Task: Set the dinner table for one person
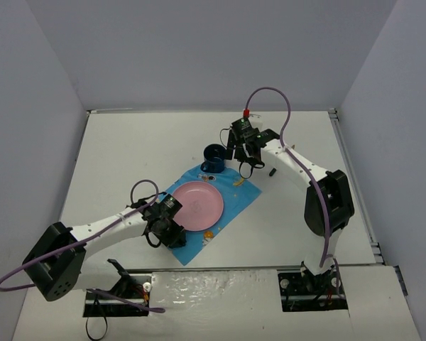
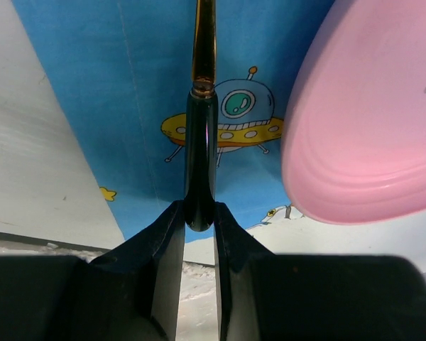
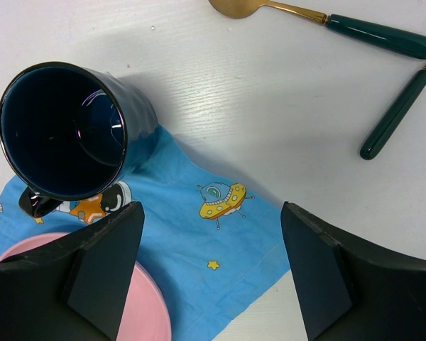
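Observation:
The white dinner table (image 1: 128, 156) holds a blue patterned mat (image 1: 231, 202) with a pink plate (image 1: 197, 204) on it. My left gripper (image 1: 176, 236) is at the mat's near-left edge. In the left wrist view it (image 2: 199, 209) is shut on the dark green handle of a gold-shafted utensil (image 2: 201, 142), which lies over the mat (image 2: 113, 92) beside the plate (image 2: 369, 121). My right gripper (image 1: 247, 162) is open and empty above the mat's far corner (image 3: 211, 213). A dark blue mug (image 3: 64, 135) stands to its left at the mat's far tip (image 1: 214, 158).
Two more green-handled utensils lie on the bare table beyond the right gripper: a gold spoon (image 3: 369, 32) and another handle (image 3: 397, 110). Grey walls close in the table at the back and both sides. The arm bases sit at the near edge.

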